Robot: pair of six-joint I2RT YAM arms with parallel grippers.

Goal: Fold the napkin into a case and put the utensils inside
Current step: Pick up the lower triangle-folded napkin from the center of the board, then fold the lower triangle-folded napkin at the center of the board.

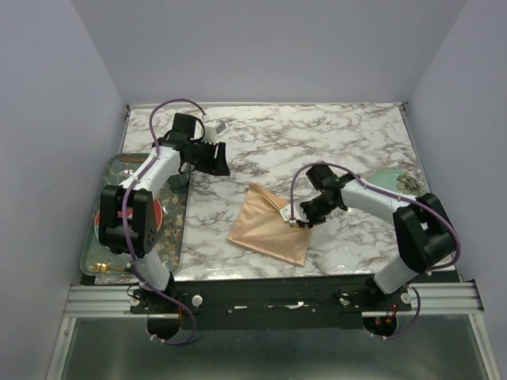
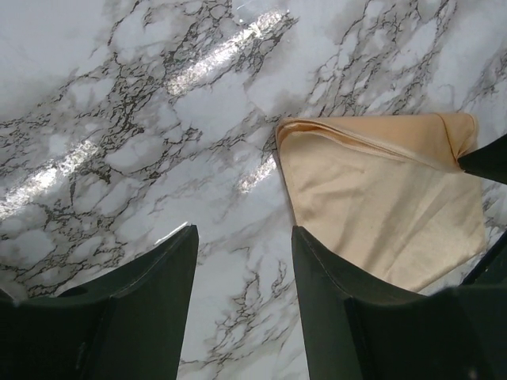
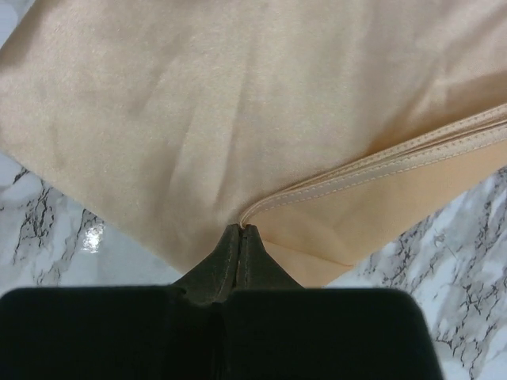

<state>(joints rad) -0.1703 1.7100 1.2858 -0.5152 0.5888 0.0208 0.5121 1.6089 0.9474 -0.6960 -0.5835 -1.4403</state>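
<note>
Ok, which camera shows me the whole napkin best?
Top external: the napkin lies entire on the marble table, outline unobstructed except where the right hand meets its edge. Left wrist shows most of it, the bottom hidden behind a finger. Right wrist shows only a close-up of part of the napkin.

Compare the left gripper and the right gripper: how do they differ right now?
The left gripper has its jaws open; the right gripper has them shut. The left gripper is over the bare marble table, apart from the napkin and holding nothing; the right gripper pinches the napkin's hemmed edge. Both are dark and two-fingered.
</note>
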